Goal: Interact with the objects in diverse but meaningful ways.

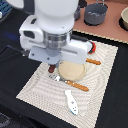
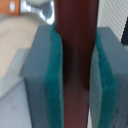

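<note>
My gripper (image 2: 75,85) is shut on the dark brown sausage-like stick (image 2: 75,30), which lies roughly level between the teal pads (image 2: 54,85). In the exterior view the gripper (image 1: 51,69) hangs over the striped placemat (image 1: 35,82), just to the exterior view's left of the round tan plate. The white-and-blue fish piece (image 1: 71,102) lies on the mat's near part. A red ball-like piece (image 1: 93,46) peeks out behind the arm. The light blue carton block is hidden.
The tan plate (image 1: 71,70) sits mid-mat. A wooden-handled fork (image 1: 75,85) lies in front of it, and its metal head shows in the wrist view (image 2: 42,10). A knife handle (image 1: 93,61) lies beyond the plate. A grey pot (image 1: 95,14) and a bowl (image 1: 124,19) stand at the back.
</note>
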You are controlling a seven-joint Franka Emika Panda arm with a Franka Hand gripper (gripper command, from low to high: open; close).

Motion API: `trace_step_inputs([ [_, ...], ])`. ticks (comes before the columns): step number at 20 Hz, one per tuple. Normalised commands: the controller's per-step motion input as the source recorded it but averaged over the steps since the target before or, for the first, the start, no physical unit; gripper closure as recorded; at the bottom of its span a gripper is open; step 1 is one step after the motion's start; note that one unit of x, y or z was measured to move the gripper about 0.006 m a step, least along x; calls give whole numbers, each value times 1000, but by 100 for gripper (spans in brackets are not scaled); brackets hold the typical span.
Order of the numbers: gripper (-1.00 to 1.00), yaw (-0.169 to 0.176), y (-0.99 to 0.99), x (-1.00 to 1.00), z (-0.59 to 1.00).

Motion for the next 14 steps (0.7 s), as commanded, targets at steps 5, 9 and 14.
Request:
trace_step_inputs([
  [5,100,13,-555,-107,-309],
  [9,100,23,-521,-199,-517],
  [14,100,55,-283,-238,-631],
])
